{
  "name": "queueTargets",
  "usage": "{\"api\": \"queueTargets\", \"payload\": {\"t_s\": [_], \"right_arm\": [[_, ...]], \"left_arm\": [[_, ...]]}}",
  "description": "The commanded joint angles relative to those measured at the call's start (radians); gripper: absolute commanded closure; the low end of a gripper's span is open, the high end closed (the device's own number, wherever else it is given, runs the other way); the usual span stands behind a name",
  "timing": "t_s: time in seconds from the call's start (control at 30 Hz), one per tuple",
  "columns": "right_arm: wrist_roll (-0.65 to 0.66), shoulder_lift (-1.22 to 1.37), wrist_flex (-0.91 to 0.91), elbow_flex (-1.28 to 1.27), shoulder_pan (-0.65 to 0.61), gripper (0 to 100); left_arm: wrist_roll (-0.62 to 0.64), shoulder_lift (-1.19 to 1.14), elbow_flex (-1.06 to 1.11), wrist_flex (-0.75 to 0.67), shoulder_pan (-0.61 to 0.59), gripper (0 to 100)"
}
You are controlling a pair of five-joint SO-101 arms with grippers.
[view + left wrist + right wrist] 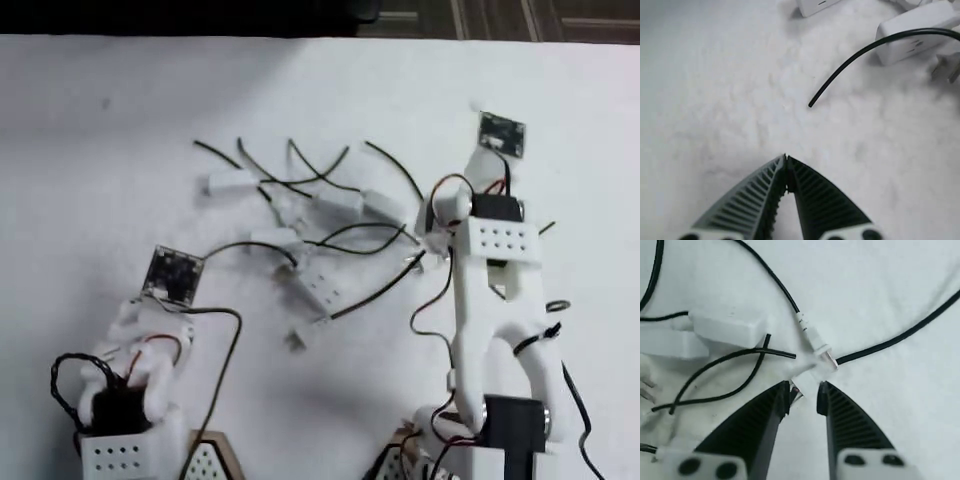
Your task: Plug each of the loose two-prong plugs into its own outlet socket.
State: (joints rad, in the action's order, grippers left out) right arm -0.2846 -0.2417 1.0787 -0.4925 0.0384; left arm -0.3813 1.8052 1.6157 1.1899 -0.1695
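Several white outlet sockets (pixel 322 285) and two-prong plugs with black cords (pixel 375 290) lie tangled at the table's middle. My right gripper (pixel 804 388) is open, its fingertips either side of the end of a small white plug (pixel 812 372) lying on the table. A second plug (pixel 815 340) on a cord lies just beyond, touching it, and an outlet socket (pixel 727 329) rests farther off. My left gripper (pixel 786 161) is shut on nothing above bare table. A loose cord end (pixel 810 104) lies ahead of it, with an outlet socket (pixel 912 35) and plug prongs (pixel 944 70) farther on.
The table (pixel 100 150) is covered in white cloth. The left arm (pixel 135 370) sits at the near left, the right arm (pixel 495 300) at the right. Another loose plug (pixel 305 335) lies near the middle front. Free room lies at the far left and along the back.
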Motion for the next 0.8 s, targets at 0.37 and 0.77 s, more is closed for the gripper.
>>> {"api": "queueTargets", "payload": {"t_s": [0.37,0.77], "right_arm": [[-0.262,0.217,-0.064,0.126,0.044,89.6],[-0.066,0.338,0.025,0.298,0.061,89.6]], "left_arm": [[0.003,0.007,0.061,-0.127,-0.008,98],[0.003,0.007,0.06,-0.127,-0.008,98]]}}
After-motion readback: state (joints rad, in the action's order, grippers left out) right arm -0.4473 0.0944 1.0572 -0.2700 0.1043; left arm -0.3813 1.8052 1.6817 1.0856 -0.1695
